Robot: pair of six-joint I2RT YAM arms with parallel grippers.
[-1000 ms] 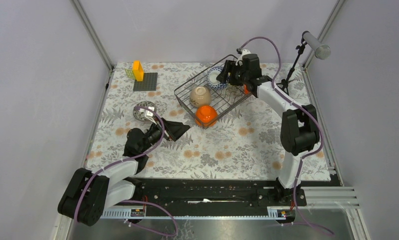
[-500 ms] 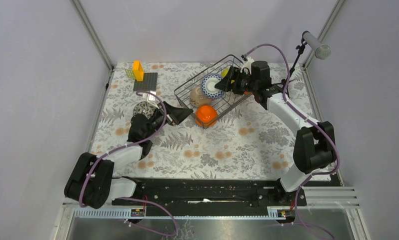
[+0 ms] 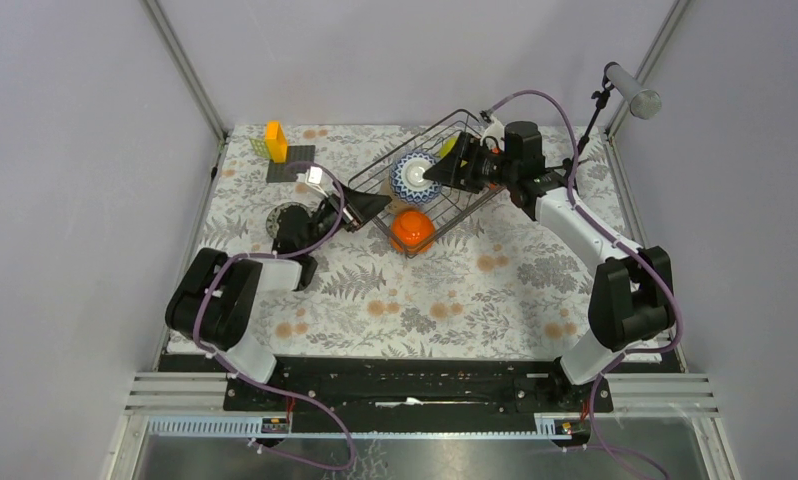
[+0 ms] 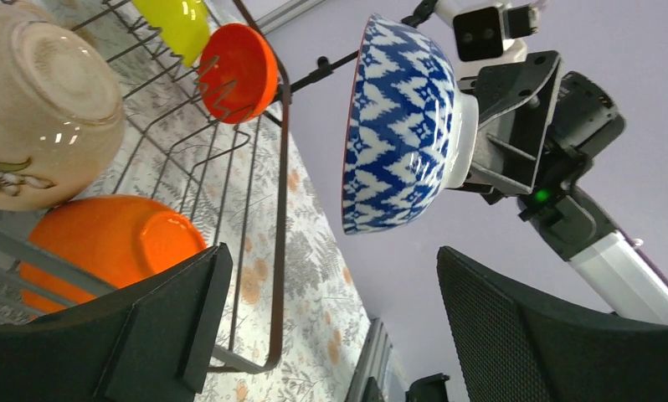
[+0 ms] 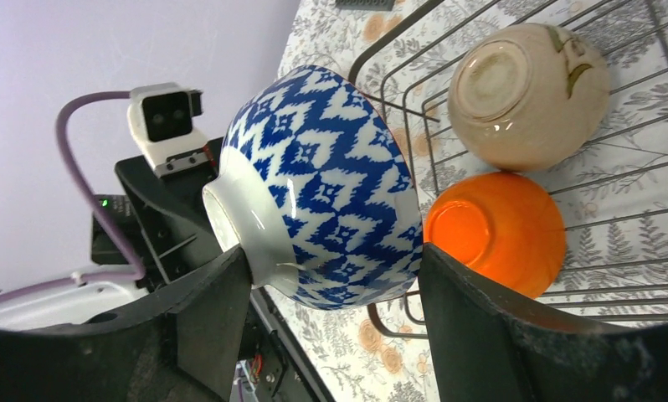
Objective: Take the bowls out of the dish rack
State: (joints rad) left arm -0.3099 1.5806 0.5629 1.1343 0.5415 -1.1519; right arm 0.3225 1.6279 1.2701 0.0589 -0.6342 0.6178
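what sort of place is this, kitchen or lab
Probably a robot test booth: blank walls round a table, two robot arms bolted at its near edge, a dish rack as prop.

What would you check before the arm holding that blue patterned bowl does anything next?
1. Hold of the right gripper on the blue-white bowl: ok.
2. That bowl lifted clear of the dish rack: ok.
3. Open, empty left gripper: ok.
4. Gap between left gripper and bowl: ok.
5. Rack emptied: not ok; the beige bowl and an orange bowl sit inside.
6. Firmness of the grip: cannot tell.
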